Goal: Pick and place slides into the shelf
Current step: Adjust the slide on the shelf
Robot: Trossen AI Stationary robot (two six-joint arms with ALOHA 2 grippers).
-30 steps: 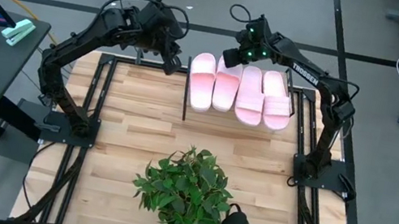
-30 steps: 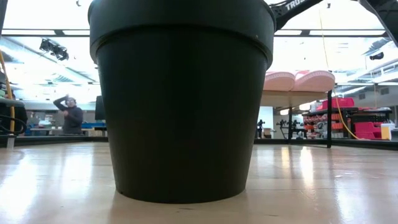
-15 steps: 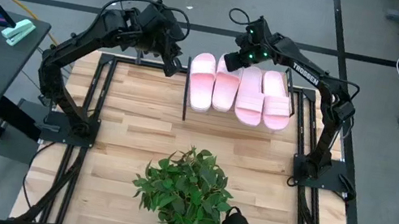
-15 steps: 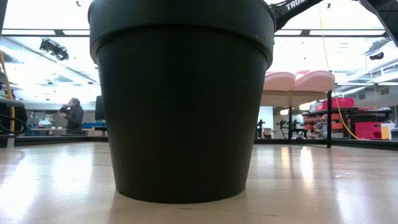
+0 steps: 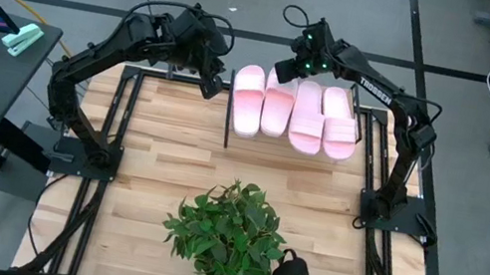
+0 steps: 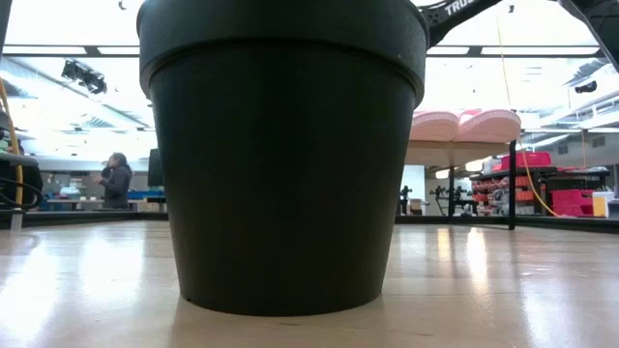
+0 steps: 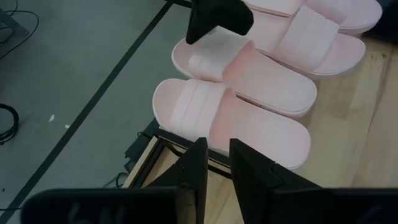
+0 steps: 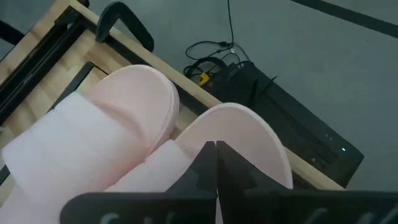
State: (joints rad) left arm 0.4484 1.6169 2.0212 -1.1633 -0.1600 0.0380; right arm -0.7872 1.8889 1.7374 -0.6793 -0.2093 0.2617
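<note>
A grey floor with cables surrounds the wooden counter (image 5: 166,129). At the counter's far edge the left end effector (image 5: 209,78) hangs just beside the left end of the shelf (image 5: 230,125), its fingers (image 7: 194,163) nearly together with a narrow gap and nothing between them. Four pink slides (image 5: 294,112) lie side by side on the shelf, filling it from its left end to its right, the left two with toes toward the counter's far edge, the right two with toes toward the near edge. The right end effector (image 5: 284,68) sits over the far end of the second slide from the left; its fingers (image 8: 210,163) are pressed together, and whether they touch the slide cannot be told. A potted plant (image 5: 227,230) stands near the counter's near edge.
</note>
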